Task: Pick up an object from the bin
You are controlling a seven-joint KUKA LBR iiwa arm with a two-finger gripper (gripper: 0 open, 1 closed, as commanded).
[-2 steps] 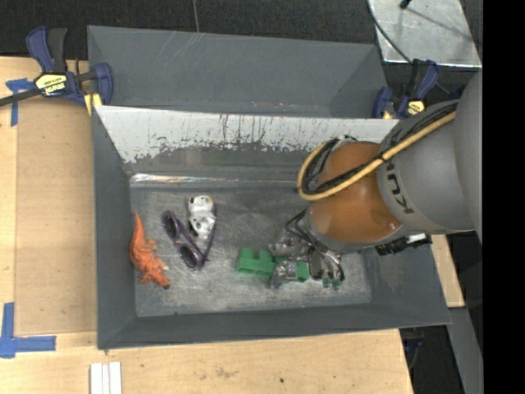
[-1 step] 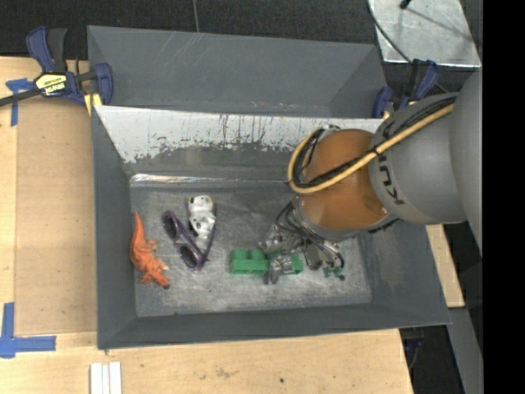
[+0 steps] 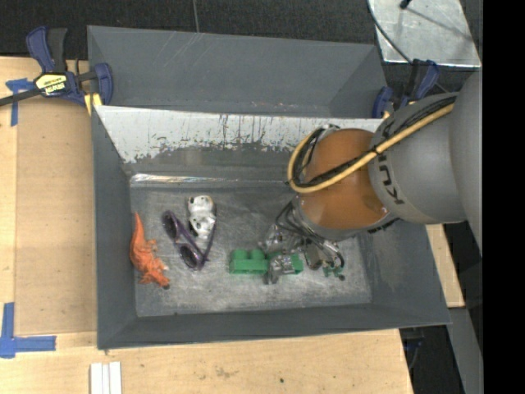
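End effector (image 3: 285, 261) down low over the floor of the grey metal bin (image 3: 115, 220), reached in from the right under the orange wrist cover (image 3: 340, 183), with yellow and black cables (image 3: 413, 128) looped over that cover and back along the silver arm (image 3: 431, 171). Open or closed: cannot tell, with the tip lost among dark linkage and shadow. Immediately to its left, touching it or very nearly so, a bright green block-like toy (image 3: 246, 262), flat on the floor and long side pointing toward the tip; gripped or merely alongside, cannot tell. Just to its right, tucked below the edge of the wrist, a smaller green piece (image 3: 334, 272), partly hidden and of no clear shape. Farther left, past the green block, a pair of purple sunglasses (image 3: 184, 240), lying slantwise on the floor. Up and to the left, just beside the upper end of the sunglasses, a small white figure with black markings (image 3: 200, 216). Farthest left, near the bin's left wall, an orange toy animal (image 3: 146, 257), lizard-like or dinosaur-like, stretched out lengthwise. All three well apart from the end effector. Nearest of everything to the tip: the green block.
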